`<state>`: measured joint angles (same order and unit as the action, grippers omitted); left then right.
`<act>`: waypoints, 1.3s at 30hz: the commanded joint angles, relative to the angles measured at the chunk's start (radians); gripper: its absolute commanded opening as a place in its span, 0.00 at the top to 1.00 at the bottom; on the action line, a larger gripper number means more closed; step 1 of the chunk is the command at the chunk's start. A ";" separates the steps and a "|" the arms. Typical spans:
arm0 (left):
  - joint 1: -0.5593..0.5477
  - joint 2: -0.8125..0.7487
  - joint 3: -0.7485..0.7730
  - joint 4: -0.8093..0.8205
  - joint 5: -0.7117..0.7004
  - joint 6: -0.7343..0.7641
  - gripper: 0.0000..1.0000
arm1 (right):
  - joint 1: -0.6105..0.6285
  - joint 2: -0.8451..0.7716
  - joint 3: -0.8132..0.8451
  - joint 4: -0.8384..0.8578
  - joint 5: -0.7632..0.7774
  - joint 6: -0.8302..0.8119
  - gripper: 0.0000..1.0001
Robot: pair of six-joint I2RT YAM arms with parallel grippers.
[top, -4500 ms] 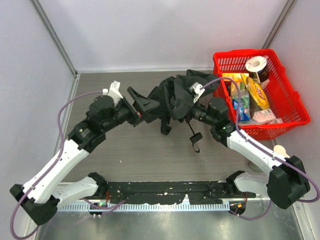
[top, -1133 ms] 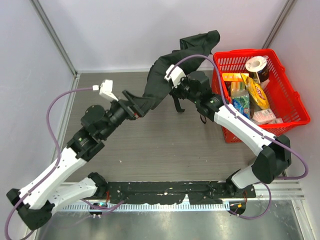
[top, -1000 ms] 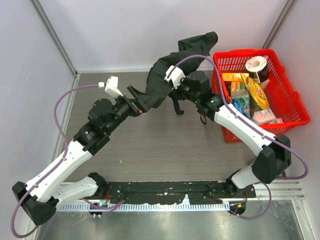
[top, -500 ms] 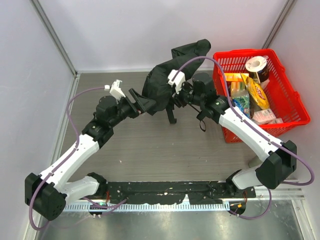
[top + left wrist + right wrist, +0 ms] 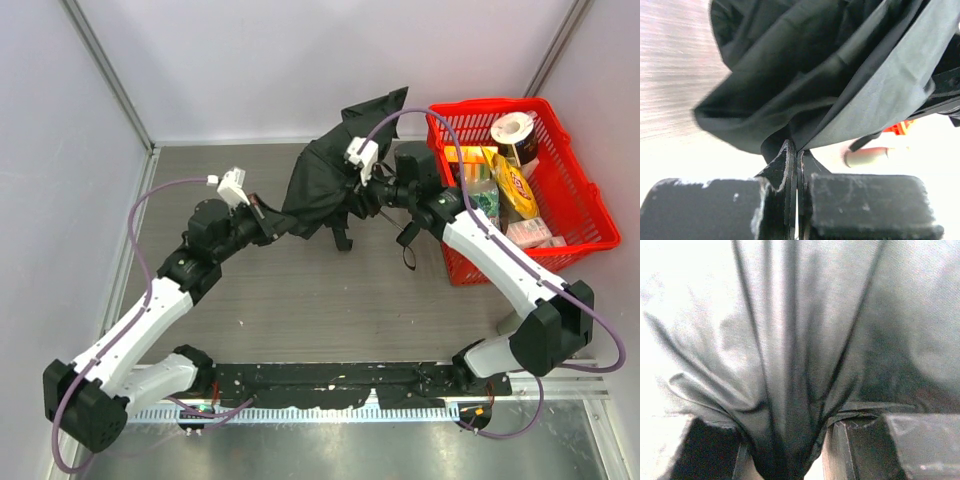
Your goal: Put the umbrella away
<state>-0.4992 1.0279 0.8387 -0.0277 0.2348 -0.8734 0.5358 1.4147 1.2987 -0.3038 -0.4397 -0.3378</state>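
The black umbrella (image 5: 320,180) hangs crumpled above the back of the table, one corner of its canopy sticking up toward the back wall. My right gripper (image 5: 362,195) is shut on a gathered bunch of its fabric (image 5: 800,340), which fills the gap between the fingers (image 5: 785,450). My left gripper (image 5: 272,222) reaches in from the left, its jaws pressed together on the canopy's lower edge (image 5: 815,65) at the fingertips (image 5: 795,150). A black strap (image 5: 408,245) and a short black end piece (image 5: 340,238) dangle beneath. The shaft shows in part below my right gripper.
A red basket (image 5: 590,215) stands at the right, just behind my right arm, with a toilet roll (image 5: 513,128), packets and bottles inside. Grey walls close the table at the back and left. Both arms' cables loop over the table.
My left gripper has moved in to the canopy's lower edge and shut on it. My right arm has shifted the umbrella a little toward the back.
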 commanded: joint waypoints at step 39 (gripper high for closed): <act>0.064 -0.293 0.138 -0.486 -0.124 0.304 0.39 | -0.051 -0.166 -0.211 0.499 0.064 0.226 0.99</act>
<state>-0.4416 0.8001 0.9169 -0.4595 0.1234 -0.5819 0.4847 1.2304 1.0302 0.1493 -0.5758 0.0555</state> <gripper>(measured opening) 0.597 0.363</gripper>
